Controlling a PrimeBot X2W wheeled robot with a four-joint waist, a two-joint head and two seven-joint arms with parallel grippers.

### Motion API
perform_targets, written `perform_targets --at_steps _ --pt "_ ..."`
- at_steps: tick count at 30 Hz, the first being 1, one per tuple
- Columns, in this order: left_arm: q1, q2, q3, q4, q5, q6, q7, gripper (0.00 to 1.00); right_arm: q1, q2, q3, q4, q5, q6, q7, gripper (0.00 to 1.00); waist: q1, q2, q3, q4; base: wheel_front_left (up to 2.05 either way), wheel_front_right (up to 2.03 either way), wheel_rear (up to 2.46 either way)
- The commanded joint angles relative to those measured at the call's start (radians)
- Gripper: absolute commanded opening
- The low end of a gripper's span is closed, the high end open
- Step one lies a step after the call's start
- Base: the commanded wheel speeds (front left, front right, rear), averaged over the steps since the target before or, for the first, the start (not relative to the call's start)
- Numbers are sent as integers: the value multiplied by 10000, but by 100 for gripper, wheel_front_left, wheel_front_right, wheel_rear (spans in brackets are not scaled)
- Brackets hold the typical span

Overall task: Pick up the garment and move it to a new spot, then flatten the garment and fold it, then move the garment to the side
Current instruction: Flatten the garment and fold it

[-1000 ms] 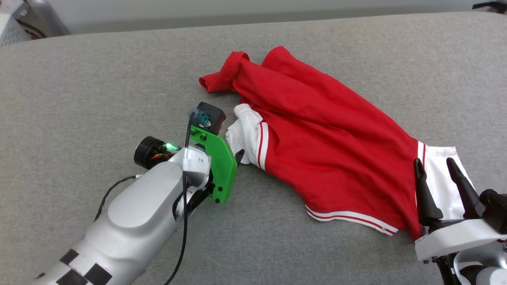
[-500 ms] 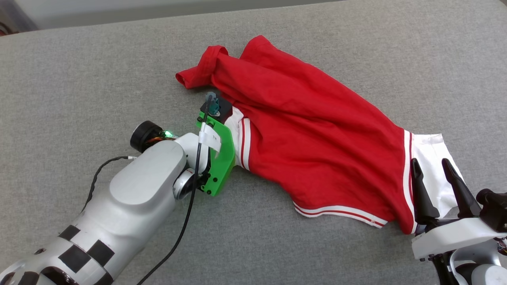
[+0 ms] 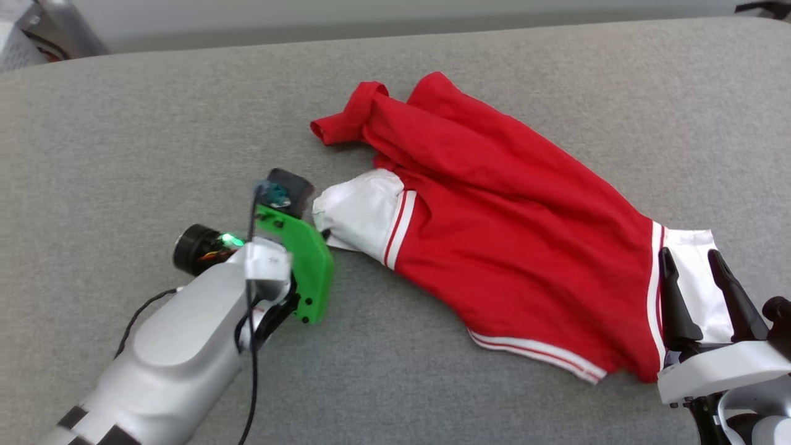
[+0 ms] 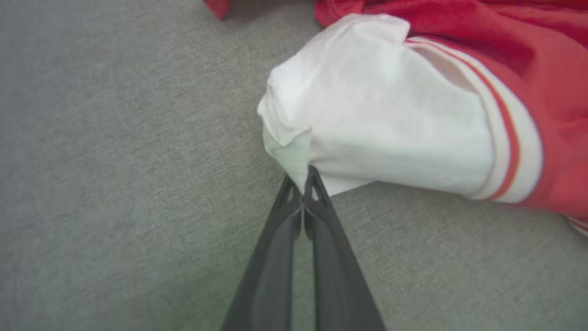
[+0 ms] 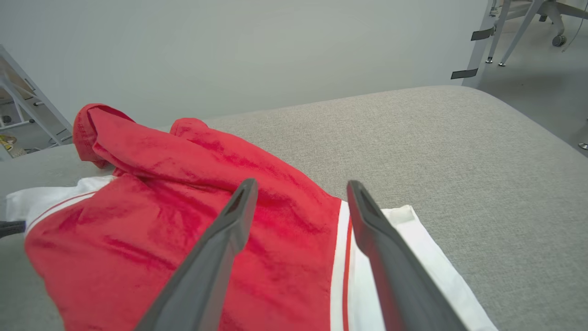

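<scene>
Garment (image 3: 494, 204) lies crumpled on the grey padded surface (image 3: 154, 123), approx. centre-right in the head view. It has a red body w/ red-white striped trim. One white sleeve (image 4: 381, 110) sticks out toward the robot's left. Left gripper (image 4: 305, 181) has its jaws pressed together, pinching that sleeve's edge, w/ cloth bunched at the tips. The other white sleeve (image 3: 695, 284) lies flat at the garment's right end. Right gripper (image 5: 302, 184) sits over it, jaws spread wide, empty. It's prob. not touching the cloth, but that's hard to tell. The left arm's green bracket (image 3: 303, 266) sits just beside the pinched sleeve.
</scene>
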Motion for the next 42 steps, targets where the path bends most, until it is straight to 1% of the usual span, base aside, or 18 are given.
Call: perform_targets --at_steps 1,7,12,16,18,20,22,24,28,29,30,31,32,36,39,42 --pt "365 259 175 -320 -88 256 -219 0 131 -16 -66 -67 -44 -6 50 100 0 -1 -311 336 0 0 0" --pt "1743 1081 708 -2196 -393 1318 -642 0 375 -16 -316 -247 -123 -6 268 100 0 -1 -685 852 0 0 0" --pt "3383 1853 1185 -3618 -784 2418 -919 0 553 -16 -390 -386 -152 -6 420 100 0 -1 -919 1077 0 0 0" --pt "4858 2339 1531 -4429 -1220 3175 -1193 0 742 -16 -447 -471 -151 -6 495 100 0 -1 -1078 1207 0 0 0" --pt "5558 2457 1623 -4617 -1475 3423 -1294 0 847 -16 -495 -494 -133 -6 530 100 0 -1 -1163 1279 0 0 0" --pt "6107 2445 1689 -4741 -1720 3583 -1404 0 946 -16 -556 -499 -114 -6 574 100 0 -1 -1233 1361 0 0 0" --pt "6465 2362 1699 -4744 -1893 3612 -1514 0 1012 -16 -604 -504 -99 -6 620 100 0 -1 -1272 1434 0 0 0" --pt "6703 2141 1706 -4576 -2145 3533 -1582 0 1036 -16 -612 -509 -91 -6 667 100 0 -1 -1308 1467 0 0 0" --pt "6800 1666 1616 -3975 -2400 3229 -1716 0 1040 -16 -589 -511 -104 -6 745 100 0 -1 -1385 1483 0 0 0" --pt "6790 1529 1661 -3819 -2487 3176 -1791 27 1048 -16 -597 -512 -107 -6 762 100 0 -1 -1409 1495 0 0 0" --pt "6775 1411 1744 -3693 -2562 3153 -1903 49 1057 -16 -609 -514 -105 -6 774 100 0 -1 -1434 1506 0 0 0" --pt "6738 1347 1734 -3543 -2570 3090 -1938 100 1068 -16 -621 -514 -106 -6 792 100 0 -1 -1462 1509 0 0 0" --pt "6692 1315 1731 -3439 -2565 3031 -1970 100 1082 -16 -636 -499 -98 -6 827 100 0 -1 -1487 1514 0 0 0" --pt "6378 1220 1957 -3044 -2295 2884 -2694 100 1164 -16 -780 -399 -30 -6 943 100 0 -1 -1634 1542 0 0 0" --pt "6190 1122 2257 -2909 -1979 2942 -3617 100 1240 -16 -887 -268 200 -6 1139 100 0 -1 -1729 1552 0 0 0" --pt "6101 1066 2477 -2806 -1742 2882 -4413 100 1335 -16 -950 -136 369 -6 1400 100 0 -1 -1807 1542 0 0 0"
